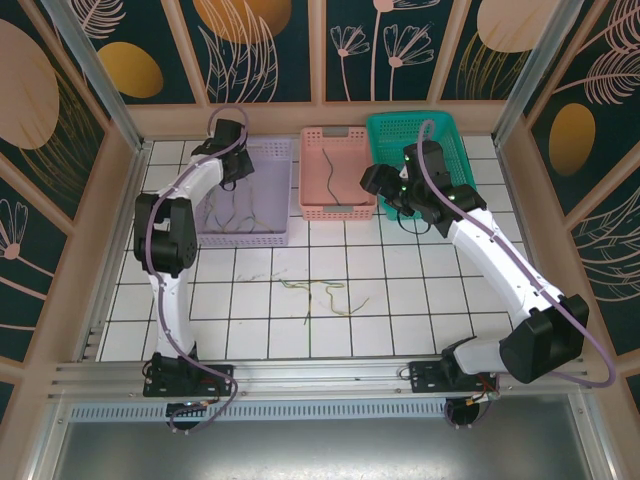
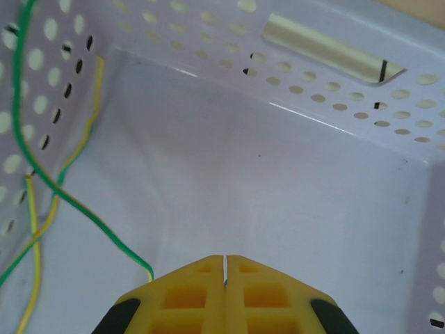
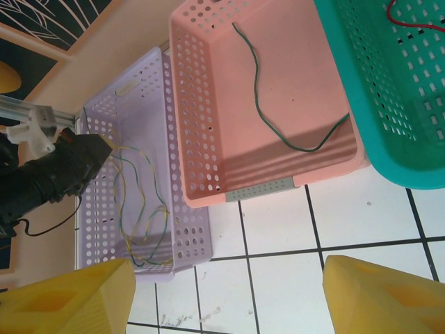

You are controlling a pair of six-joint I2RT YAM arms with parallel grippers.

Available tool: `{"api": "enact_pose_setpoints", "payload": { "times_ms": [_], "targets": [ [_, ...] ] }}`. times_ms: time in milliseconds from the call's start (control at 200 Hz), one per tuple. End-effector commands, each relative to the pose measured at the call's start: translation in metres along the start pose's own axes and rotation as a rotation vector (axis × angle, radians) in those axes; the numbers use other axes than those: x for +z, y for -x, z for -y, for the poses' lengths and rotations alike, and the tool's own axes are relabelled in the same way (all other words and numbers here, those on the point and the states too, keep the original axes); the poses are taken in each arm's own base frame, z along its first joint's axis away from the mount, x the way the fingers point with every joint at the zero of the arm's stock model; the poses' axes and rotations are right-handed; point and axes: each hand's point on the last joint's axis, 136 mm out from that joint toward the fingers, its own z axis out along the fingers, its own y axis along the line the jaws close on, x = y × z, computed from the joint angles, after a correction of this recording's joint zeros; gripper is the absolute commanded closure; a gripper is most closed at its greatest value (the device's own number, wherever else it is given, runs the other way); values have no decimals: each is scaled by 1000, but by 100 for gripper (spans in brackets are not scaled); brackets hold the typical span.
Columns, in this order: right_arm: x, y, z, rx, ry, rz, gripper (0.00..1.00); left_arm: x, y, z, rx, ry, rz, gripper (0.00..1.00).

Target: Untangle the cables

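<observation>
A loose tangle of thin yellow, green and brownish cables [image 1: 320, 295] lies on the white tiles in the middle. More yellow and green cables [image 3: 139, 229] lie looped in the lilac basket [image 1: 250, 240]. My left gripper [image 2: 226, 257] is down inside that basket, shut, with a green cable [image 2: 83, 216] running under its left finger and a sliver of green showing in the slit. From above, the left gripper [image 1: 232, 170] sits at the basket's far end. My right gripper [image 3: 229, 306] hangs open above where the pink and teal baskets meet, nothing between its fingers.
One dark green cable [image 3: 278, 132] lies in the pink basket [image 1: 340, 208]. The teal basket [image 1: 400, 125] at the back right holds a red cable [image 3: 417, 21]. The three baskets stand side by side along the back wall. Wooden walls close in the table.
</observation>
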Motion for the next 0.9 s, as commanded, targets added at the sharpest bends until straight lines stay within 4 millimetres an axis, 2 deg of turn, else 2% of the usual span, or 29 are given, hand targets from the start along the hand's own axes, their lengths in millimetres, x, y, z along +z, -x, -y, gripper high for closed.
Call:
{"api": "enact_pose_setpoints", "payload": {
  "times_ms": [0,155,265,450,666,761,891],
  "targets": [
    [2,-3,1,10,10,-3,28,16,-23,-14,-78,46,-99,100],
    [0,-5,3,12,6,-3,28,26,-25,-9,-84,35,-125,100],
    [-1,-6,3,12,7,-5,28,23,-10,7,-84,-23,-110,100],
    [-2,-7,3,10,8,-6,28,-1,24,35,-116,-104,-83,64],
    [-3,-10,4,5,7,-9,28,-35,53,49,-149,-152,-32,52],
    [-5,-12,6,2,2,-12,28,-46,58,53,-158,-167,-27,45],
    [-6,-14,9,-2,-6,-15,28,-57,63,49,-175,-161,-25,44]
  ]
}}
